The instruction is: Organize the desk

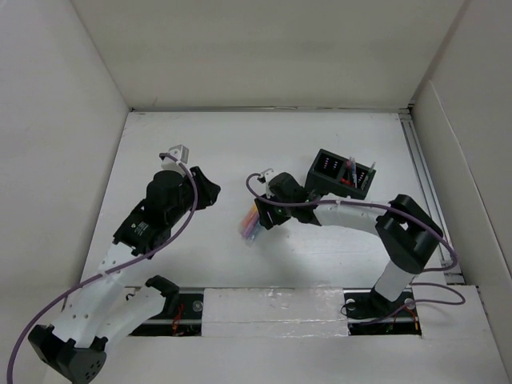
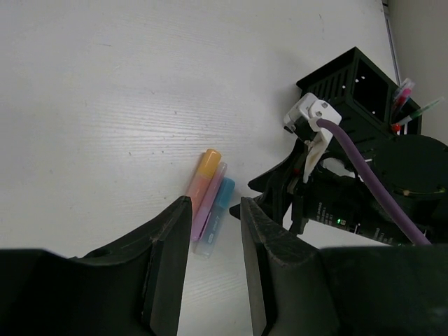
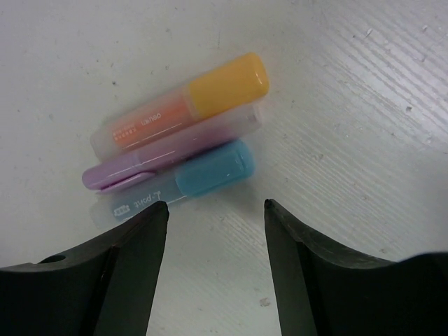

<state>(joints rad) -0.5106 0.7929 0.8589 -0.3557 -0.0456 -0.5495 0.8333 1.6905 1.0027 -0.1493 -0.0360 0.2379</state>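
Three highlighters lie side by side on the white desk (image 1: 240, 144): orange (image 3: 189, 101), purple (image 3: 168, 150) and blue (image 3: 189, 178). From above they show as a small cluster (image 1: 251, 222). My right gripper (image 3: 215, 204) hangs open just over them, with the blue one lying just beyond its fingertips and nothing between the jaws. My left gripper (image 2: 214, 204) hovers further left, pointing toward the same highlighters (image 2: 210, 198). Its jaws stand a little apart and hold nothing. The right gripper (image 2: 269, 189) also shows in the left wrist view.
A black two-compartment organizer (image 1: 340, 174) with pens (image 1: 350, 170) in its right compartment stands just behind the right wrist. A metal rail (image 1: 420, 168) runs along the desk's right edge. White panels wall the desk on three sides.
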